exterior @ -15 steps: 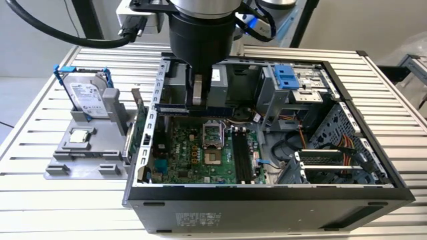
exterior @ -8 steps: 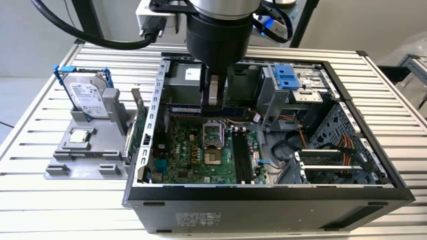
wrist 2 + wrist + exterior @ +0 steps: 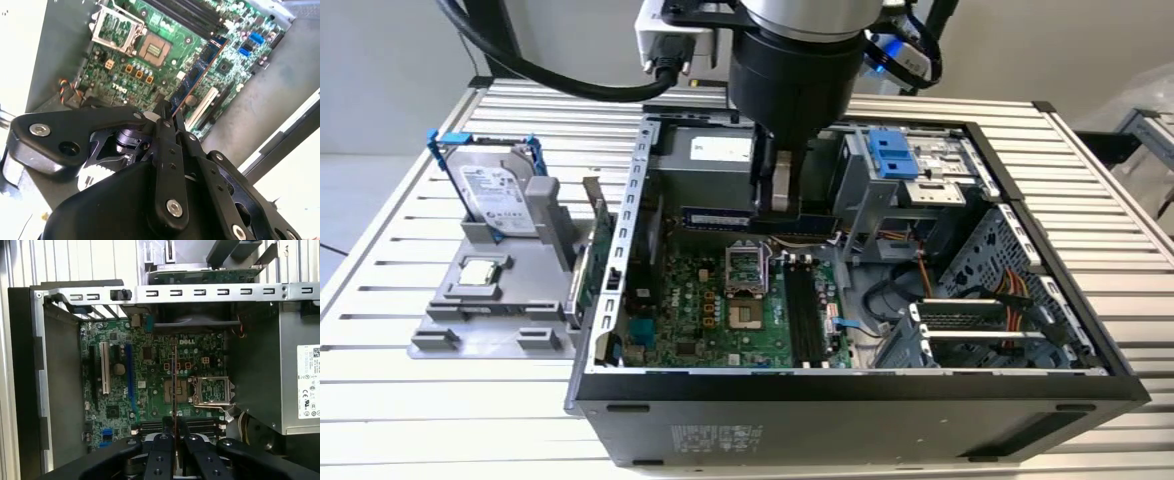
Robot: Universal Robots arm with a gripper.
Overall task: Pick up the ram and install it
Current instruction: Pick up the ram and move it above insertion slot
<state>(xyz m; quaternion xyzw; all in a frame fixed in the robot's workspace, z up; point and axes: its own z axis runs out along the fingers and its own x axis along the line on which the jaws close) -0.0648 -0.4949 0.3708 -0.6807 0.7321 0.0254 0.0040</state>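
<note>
The ram [image 3: 197,75] is pinched between the pressed-together fingers of the gripper [image 3: 167,115]. It is carried inside the open case [image 3: 854,400], above the motherboard [image 3: 694,320] and not yet seated in the black memory slots [image 3: 803,315], which look unfilled.

A slight tilt of the stick in the pinch is judged enough for its edge to miss a slot and be pressed onto the board. The open processor socket [image 3: 152,50] lies near the slots, so its contacts could be harmed by a stray descent. Whether the slot latches are open cannot be told; if they are shut, or the stick is turned the wrong way, force could be spent on the board instead of the seat.

Within the case are held the motherboard, a grey power supply [image 3: 700,150], a drive cage with a blue latch [image 3: 894,155] and orange cables [image 3: 987,290].

Farther off, at the exterior view's left, a grey fixture [image 3: 494,312] on the slatted table [image 3: 400,400] holds a hard drive [image 3: 500,195] upright in a blue frame. A small processor chip [image 3: 480,270] is kept in a recess.
</note>
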